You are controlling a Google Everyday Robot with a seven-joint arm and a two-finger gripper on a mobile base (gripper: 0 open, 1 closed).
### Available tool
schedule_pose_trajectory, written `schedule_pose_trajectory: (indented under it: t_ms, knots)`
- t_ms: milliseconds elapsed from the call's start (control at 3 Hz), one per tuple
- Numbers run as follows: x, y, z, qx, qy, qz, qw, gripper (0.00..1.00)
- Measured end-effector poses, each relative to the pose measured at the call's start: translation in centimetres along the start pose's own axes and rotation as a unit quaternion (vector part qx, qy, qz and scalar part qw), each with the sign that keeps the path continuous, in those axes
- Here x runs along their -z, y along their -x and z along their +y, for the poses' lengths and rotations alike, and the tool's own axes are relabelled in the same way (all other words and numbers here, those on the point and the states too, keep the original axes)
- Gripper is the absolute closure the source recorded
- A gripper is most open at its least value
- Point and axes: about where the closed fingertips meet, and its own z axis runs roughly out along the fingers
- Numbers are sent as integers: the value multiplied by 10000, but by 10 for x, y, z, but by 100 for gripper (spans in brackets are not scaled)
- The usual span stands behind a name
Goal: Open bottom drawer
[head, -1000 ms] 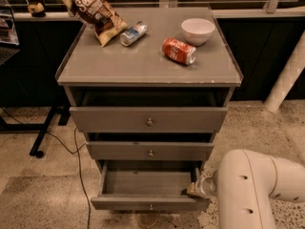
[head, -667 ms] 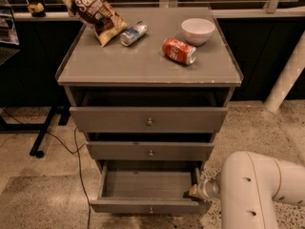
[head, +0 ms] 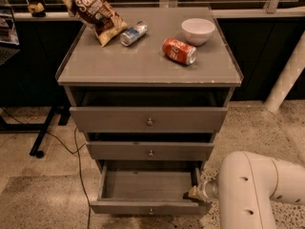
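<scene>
The bottom drawer of the grey cabinet stands pulled out, its empty inside showing and a small round knob on its front panel. My gripper is at the drawer's right front corner, against the right side wall, mostly hidden by my white arm. The middle drawer and top drawer sit above, both pulled out slightly.
On the cabinet top lie a chip bag, a silver can on its side, a red can on its side and a white bowl. A cable runs down the floor at left. A white pole stands at right.
My arm and gripper have shifted slightly right and down by the drawer's right corner. The drawer is pulled out slightly further than before.
</scene>
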Motion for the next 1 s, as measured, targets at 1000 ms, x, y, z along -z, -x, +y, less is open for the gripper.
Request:
schedule_pose_trajectory:
  t_ms: [1000]
  knots:
    - [6,-12,-4,-173,13,86,9998,100]
